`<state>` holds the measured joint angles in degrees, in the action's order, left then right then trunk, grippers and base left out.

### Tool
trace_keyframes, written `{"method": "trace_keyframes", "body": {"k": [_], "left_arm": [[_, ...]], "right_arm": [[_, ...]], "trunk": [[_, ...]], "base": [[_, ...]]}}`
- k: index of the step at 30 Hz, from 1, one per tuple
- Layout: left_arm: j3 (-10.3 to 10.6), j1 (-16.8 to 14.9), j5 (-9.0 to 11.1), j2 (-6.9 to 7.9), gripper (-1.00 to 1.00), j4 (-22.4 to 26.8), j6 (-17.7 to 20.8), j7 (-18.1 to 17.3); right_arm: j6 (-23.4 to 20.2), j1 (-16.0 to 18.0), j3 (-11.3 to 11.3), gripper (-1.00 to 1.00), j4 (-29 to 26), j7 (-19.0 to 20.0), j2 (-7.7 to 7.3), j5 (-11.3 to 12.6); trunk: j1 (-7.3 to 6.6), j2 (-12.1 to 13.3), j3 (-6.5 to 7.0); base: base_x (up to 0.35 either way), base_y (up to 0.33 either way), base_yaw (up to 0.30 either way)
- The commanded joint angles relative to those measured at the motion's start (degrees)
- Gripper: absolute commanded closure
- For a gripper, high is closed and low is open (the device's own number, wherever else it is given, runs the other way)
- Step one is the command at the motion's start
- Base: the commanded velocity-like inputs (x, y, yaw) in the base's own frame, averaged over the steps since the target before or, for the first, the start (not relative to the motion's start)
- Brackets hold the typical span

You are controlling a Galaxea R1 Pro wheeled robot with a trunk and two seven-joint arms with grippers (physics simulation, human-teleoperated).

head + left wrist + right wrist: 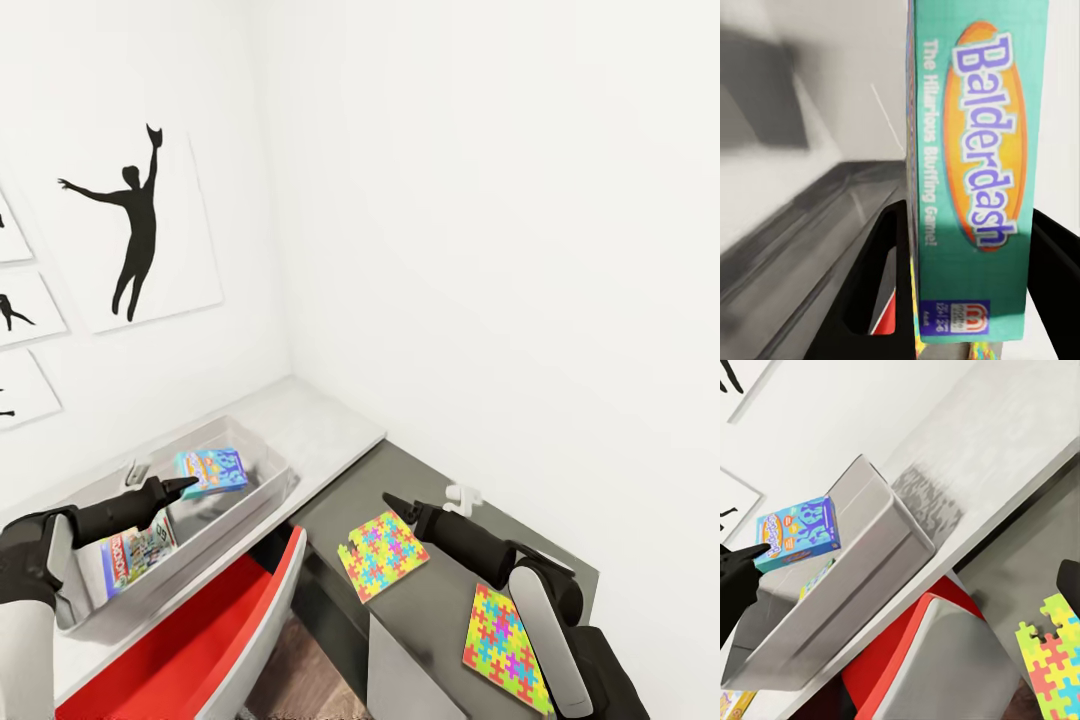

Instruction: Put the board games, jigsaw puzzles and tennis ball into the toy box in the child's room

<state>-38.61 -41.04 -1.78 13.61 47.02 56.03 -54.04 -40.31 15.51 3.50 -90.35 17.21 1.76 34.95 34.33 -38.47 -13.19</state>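
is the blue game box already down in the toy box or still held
Held. The left gripper is shut on the blue game box, holding it above the toy box, where another game already leans.

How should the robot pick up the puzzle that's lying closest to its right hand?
It's best to take the jigsaw puzzle by its near edge, coming from above with the right gripper. It lies flat on the dark table and is thin, so a pinch across the edge probably works best.
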Motion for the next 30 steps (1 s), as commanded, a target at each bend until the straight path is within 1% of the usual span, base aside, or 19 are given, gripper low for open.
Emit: {"method": "trace_keyframes", "body": {"k": [1,5,8,11,17,21,30], "left_arm": [[-0.2,-0.3,0.4,-0.04,1.0,0.0,0.3,0.5],[-0.2,-0.5,2.4,0.0,1.0,0.0,-0.2,3.7],[-0.1,-0.6,4.8,0.01,1.0,0.0,-0.6,5.8],[-0.1,-0.6,6.6,-0.03,1.0,0.0,-0.8,7.6],[-0.1,-0.6,7.8,-0.07,1.0,0.0,-1.6,10.3],[-0.1,-0.9,8.4,-0.28,1.0,0.0,-1.8,10.6],[-0.1,-1.2,8.5,-0.66,1.0,0.0,-1.8,10.6]], "right_arm": [[-0.3,0.0,-0.1,-1.0,-0.1,0.2,0.02,0.0],[-0.3,0.0,-0.1,-1.0,-0.1,0.5,0.0,0.0],[-0.3,0.0,-0.1,-1.0,-0.1,0.8,0.02,0.0],[-0.3,0.0,-0.1,-1.0,-0.1,0.8,0.0,0.0],[-0.3,0.0,-0.1,-1.0,-0.1,0.9,-0.01,0.0],[-0.3,0.0,-0.1,-1.0,-0.1,0.9,-0.01,0.0],[-0.3,0.0,-0.1,-1.0,-0.2,0.9,-0.01,0.0]], "trunk": [[0.01,-0.1,-0.19],[0.01,-0.1,-0.56],[0.01,-0.1,-0.84],[0.01,-0.1,-1.12],[0.01,-0.1,-1.68],[0.01,-0.1,-2.05],[0.01,-0.1,-2.89]], "base": [[0.0,0.0,0.0],[0.0,0.0,0.0],[0.0,0.0,0.0],[0.0,0.0,0.0],[0.0,0.0,0.0],[0.0,0.0,0.0],[0.0,0.0,0.0]]}}
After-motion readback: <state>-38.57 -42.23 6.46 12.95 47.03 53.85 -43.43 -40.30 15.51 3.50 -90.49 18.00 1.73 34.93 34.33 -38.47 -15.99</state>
